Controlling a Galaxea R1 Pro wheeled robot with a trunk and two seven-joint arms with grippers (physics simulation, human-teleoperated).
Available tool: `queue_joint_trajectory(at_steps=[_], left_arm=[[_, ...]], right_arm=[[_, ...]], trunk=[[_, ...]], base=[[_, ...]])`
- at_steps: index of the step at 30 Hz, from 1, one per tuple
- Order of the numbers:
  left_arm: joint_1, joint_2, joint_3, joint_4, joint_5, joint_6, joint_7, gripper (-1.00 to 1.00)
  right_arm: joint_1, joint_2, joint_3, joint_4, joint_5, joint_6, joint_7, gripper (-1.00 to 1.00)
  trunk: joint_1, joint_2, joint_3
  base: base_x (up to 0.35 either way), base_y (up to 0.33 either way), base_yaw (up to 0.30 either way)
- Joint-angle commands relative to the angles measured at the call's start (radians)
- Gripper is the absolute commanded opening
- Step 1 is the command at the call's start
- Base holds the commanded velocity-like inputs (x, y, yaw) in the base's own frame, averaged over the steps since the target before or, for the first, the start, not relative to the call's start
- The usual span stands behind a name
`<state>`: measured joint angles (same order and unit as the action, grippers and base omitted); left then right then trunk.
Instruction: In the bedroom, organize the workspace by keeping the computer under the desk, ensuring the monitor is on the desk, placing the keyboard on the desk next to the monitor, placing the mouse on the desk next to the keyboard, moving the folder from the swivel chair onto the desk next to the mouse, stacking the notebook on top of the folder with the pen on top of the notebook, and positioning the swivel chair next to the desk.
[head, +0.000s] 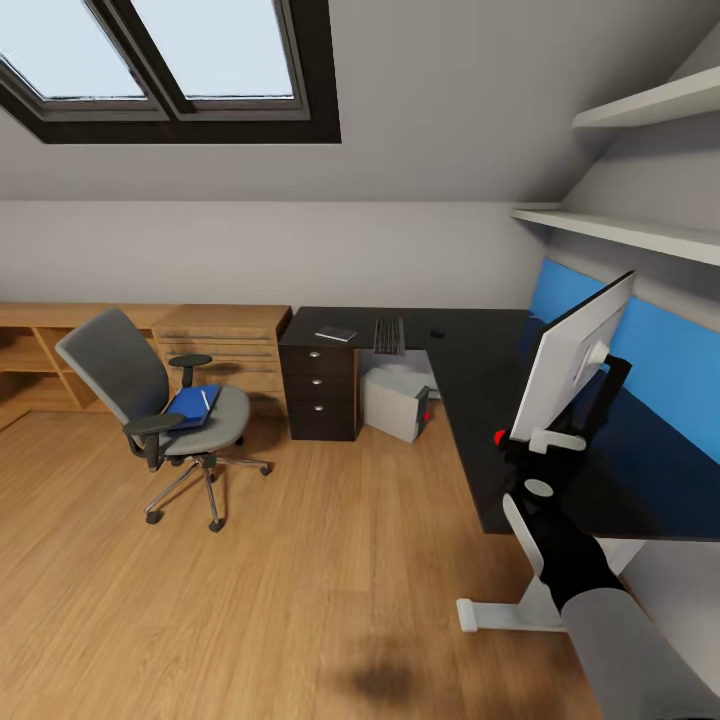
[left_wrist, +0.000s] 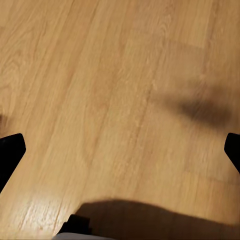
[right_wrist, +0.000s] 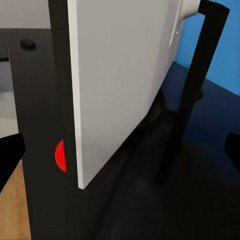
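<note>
1. Head view: the monitor (head: 570, 360) stands on the desk (head: 470, 400) near its front edge, right gripper (head: 545, 440) at its lower corner, fingers spread (likely to shift it).
2. The folder (head: 192, 405) waits on the swivel chair (head: 150, 400).
3. The left gripper (left_wrist: 120, 150), fingers spread, faces floor (left_wrist: 100, 100).

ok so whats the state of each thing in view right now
monitor: upright on the desk, back showing
right tool: open, at the monitor's edge
left tool: open, over bare floor
folder: flat on the swivel chair seat, pen on it
keyboard, notebook, mouse: on the desk
computer: under the desk
desk drawers: shut
</note>
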<state>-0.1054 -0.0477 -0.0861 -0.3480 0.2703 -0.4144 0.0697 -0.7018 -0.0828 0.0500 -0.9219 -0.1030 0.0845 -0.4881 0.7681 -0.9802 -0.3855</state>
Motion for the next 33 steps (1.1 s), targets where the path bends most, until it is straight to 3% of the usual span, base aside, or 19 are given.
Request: queue_joint_trajectory(at_steps=[1,12,20,33], left_arm=[[-0.001,0.001,-0.009,0.002,0.006,-0.004,0.007,1.0],[-0.001,0.0,-0.01,0.008,0.006,-0.004,0.007,1.0],[-0.001,0.0,-0.009,0.009,0.006,-0.004,0.007,1.0],[-0.001,0.0,-0.009,0.009,0.006,-0.004,0.007,1.0]], right_arm=[[-0.003,-0.002,0.005,-0.002,-0.01,0.005,-0.009,1.0],[-0.043,0.0,0.006,-0.002,-0.01,0.054,-0.009,1.0],[-0.05,0.023,0.007,-0.017,-0.009,0.065,-0.011,1.0],[-0.052,0.035,0.007,-0.061,-0.007,0.071,-0.015,1.0]], trunk=[[0.0,-0.001,-0.001],[0.0,-0.001,-0.001],[0.0,-0.001,-0.001],[0.0,-0.001,-0.001]], base=[[0.0,0.0,0.0],[0.0,0.0,0.0],[0.0,0.0,0.0],[0.0,0.0,0.0]])
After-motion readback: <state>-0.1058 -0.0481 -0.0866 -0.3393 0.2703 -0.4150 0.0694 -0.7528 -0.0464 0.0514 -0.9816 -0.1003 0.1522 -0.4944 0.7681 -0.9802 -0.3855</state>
